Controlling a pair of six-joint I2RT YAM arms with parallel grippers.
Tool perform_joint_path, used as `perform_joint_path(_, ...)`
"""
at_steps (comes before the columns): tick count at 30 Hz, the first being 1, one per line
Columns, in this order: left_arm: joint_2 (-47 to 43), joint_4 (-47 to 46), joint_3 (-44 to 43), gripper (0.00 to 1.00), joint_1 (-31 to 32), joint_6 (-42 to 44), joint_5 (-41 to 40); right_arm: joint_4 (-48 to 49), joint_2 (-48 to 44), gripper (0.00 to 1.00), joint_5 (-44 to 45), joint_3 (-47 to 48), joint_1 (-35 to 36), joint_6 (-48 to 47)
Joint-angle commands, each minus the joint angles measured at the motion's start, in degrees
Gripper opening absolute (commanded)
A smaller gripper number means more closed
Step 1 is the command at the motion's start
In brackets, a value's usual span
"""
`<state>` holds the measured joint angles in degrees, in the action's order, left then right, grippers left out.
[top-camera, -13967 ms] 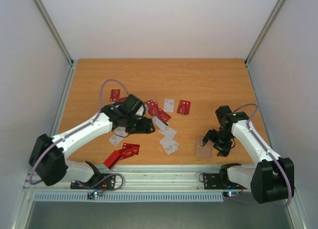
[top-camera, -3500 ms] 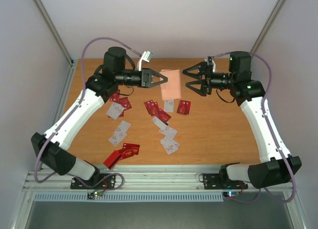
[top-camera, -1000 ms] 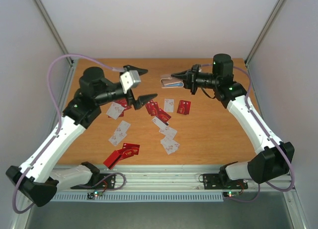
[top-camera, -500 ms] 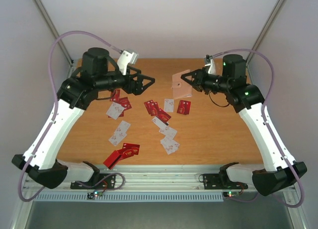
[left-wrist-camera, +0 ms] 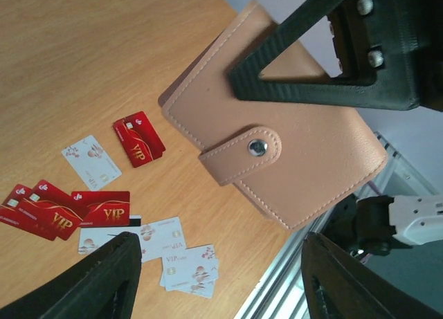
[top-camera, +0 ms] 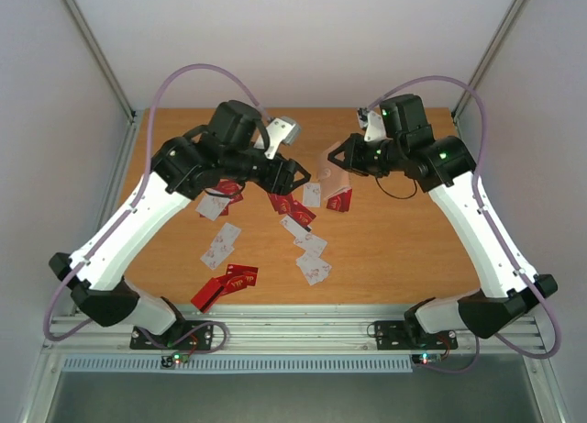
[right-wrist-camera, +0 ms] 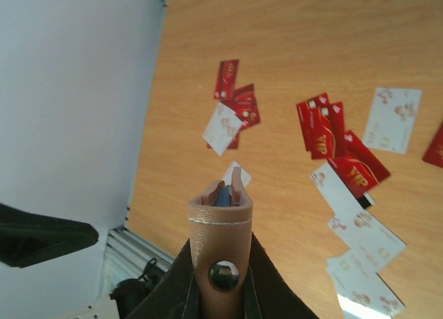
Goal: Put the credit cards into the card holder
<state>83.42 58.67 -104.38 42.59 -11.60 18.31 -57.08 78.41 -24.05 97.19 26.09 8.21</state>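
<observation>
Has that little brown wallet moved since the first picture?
Yes. The wallet lay near the front edge of the table; now the right gripper holds it in the air, farther back and leftward, above the scattered cards.

— What's lying on that orange-brown wooden tabletop (top-camera: 404,249)?
— Only cards, all flat. Mid-table there's an overlapping fan of thin red cards with gold lettering (top-camera: 290,204). A white card with reddish marks (top-camera: 312,194) is just beside it, then some overlapping red cards (top-camera: 339,200) to the right.
— And towards the near edge?
— A loose run of white cards (top-camera: 314,270) trails down from the fan. Left of it sit two more white ones (top-camera: 227,232), and near the front edge a few red VIP cards (top-camera: 240,276) overlap. Further back on the left, a few red and white ones (top-camera: 213,204) lie partly hidden.
</observation>
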Motion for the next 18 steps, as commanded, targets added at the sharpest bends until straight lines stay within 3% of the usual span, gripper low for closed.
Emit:
perform_joint_path(1,3.04,2.38,-4.19,0.62,2.95,1.05,-5.5,-8.57,1.45,0.01,3.93,3.44,1.36,-1.6)
perform_joint_path(4,3.9,0.66,-4.19,0.57,4.45,-0.04,-6.96,-9.1,1.34,0.01,3.61,3.62,1.81,-0.69)
perform_joint_path(18,7.91,-3.02,-4.36,0.5,9.91,-0.22,-10.72,-9.1,1.33,0.01,-0.88,4.3,2.16,2.37)
